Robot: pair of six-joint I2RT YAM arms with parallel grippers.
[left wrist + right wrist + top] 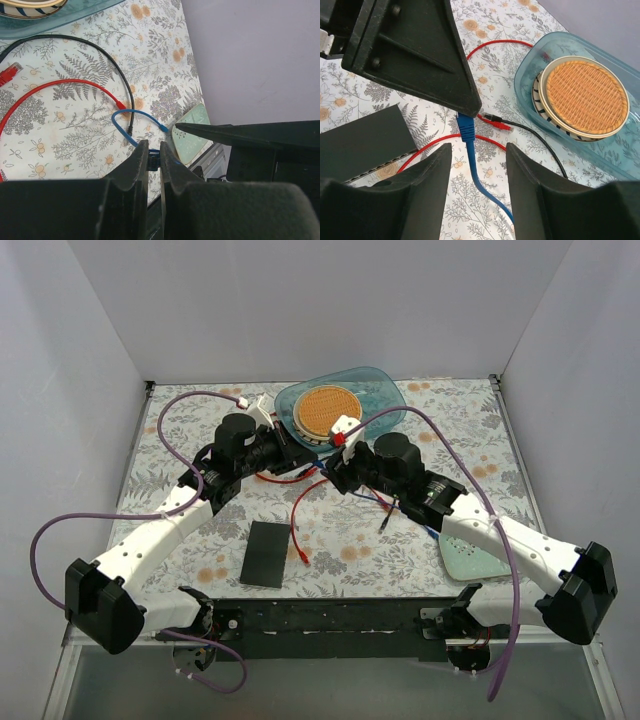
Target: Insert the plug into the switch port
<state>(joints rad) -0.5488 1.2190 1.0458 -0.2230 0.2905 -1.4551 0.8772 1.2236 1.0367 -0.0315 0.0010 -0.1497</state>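
Observation:
The switch (265,554), a flat black box, lies on the floral table near the front; it also shows in the right wrist view (360,145) at the left. My left gripper (154,152) is shut on the blue plug (154,159), held above the table at mid-table (305,458). In the right wrist view the blue plug (466,127) hangs from the left gripper's fingers (445,85), its blue cable (480,180) trailing down. My right gripper (477,150) is open, with a finger on either side of that cable just below the plug, not touching it.
A red cable (75,85) and a black cable (100,50) lie looped on the table. A clear blue container (385,390) holding a woven-topped dish (328,410) stands at the back. A pale green pad (470,558) lies under the right arm.

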